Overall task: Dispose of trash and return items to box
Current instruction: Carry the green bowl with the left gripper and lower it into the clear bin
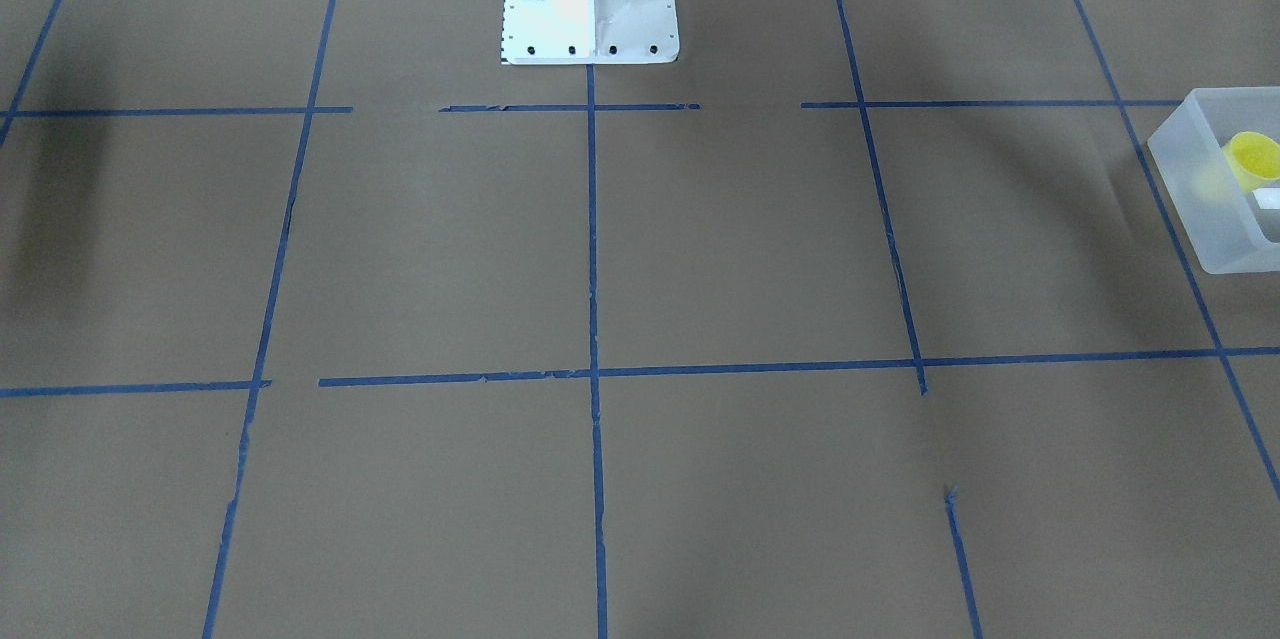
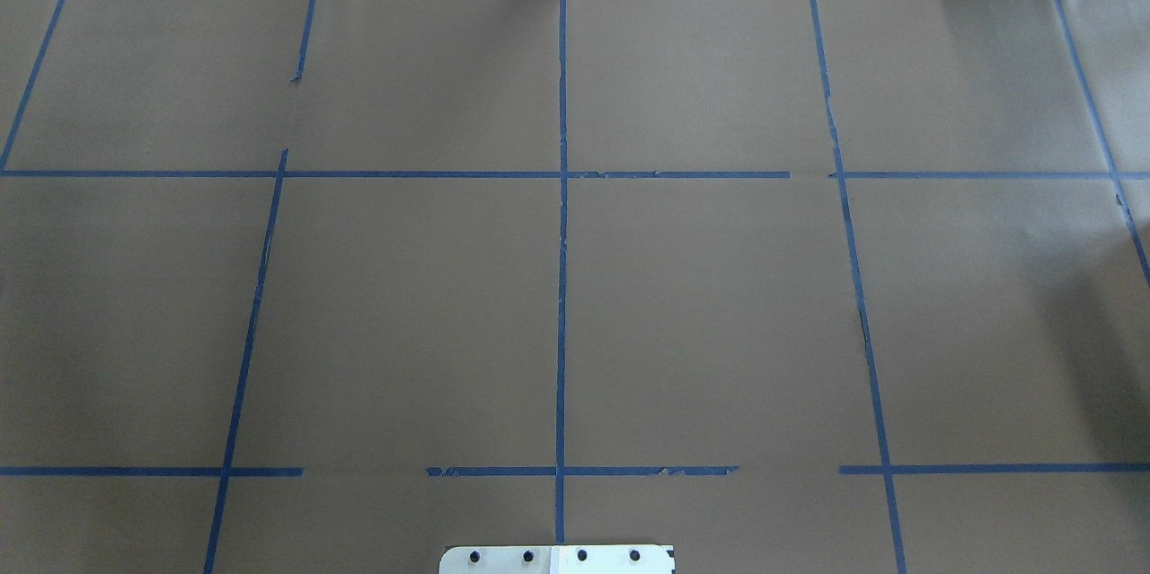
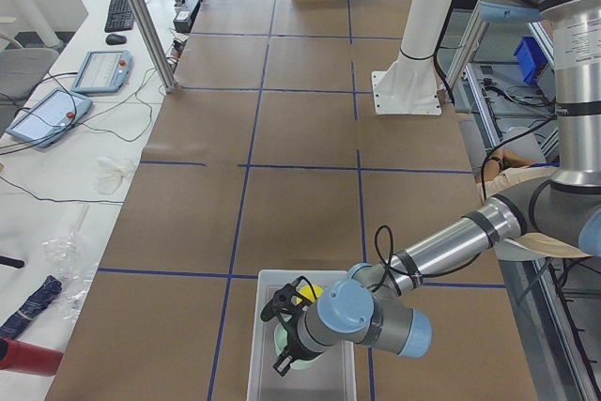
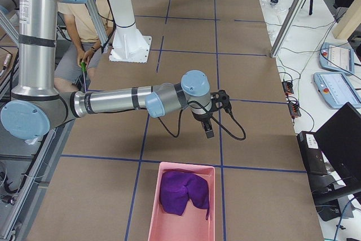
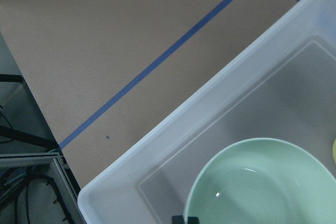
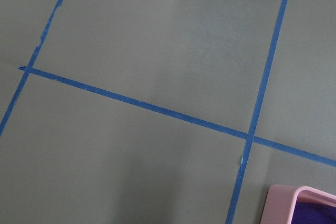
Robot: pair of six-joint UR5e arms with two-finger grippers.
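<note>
Bowl point(image 5: 262, 182) first: mint green, inside the box point(image 5: 173, 129), near one corner. The left wrist cam looks onto it at a slant. A small dark tip at the bottom edge of that view sits by the bowl's rim. It's probably a finger, but too little of it shows to read.

The left-end side cam has the left gripper point(image 3: 286, 345) above the box at the bowl's rim, with the yellow cup point(image 3: 313, 290) just behind it. The fingers are nearly closed, most likely pinching the rim. I can't tell if the bowl rests on the box floor or hangs just off it. The front cam confirms the cup is in the box, at the table's end on the left arm's side.

Farther out, the right gripper point(image 4: 208, 130) hangs above the table point(image 4: 254, 139), pointing down, with nothing visible in it. Its fingers are wide open. The pink bin point(image 4: 186, 165) is near it at the right end, with a purple cloth point(image 4: 183, 193) inside.

My read is that we're nearly done. Both items are within the box walls. The cloth in the pink bin looks like the trash part, handled. The overhead cam shows only brown paper and blue tape point(image 2: 561, 287) mid-table.

What's left, if anything:
- Let go of the bowl if it's held.
- Lift the left arm away without clipping the box wall.
- Park both arms.
</note>
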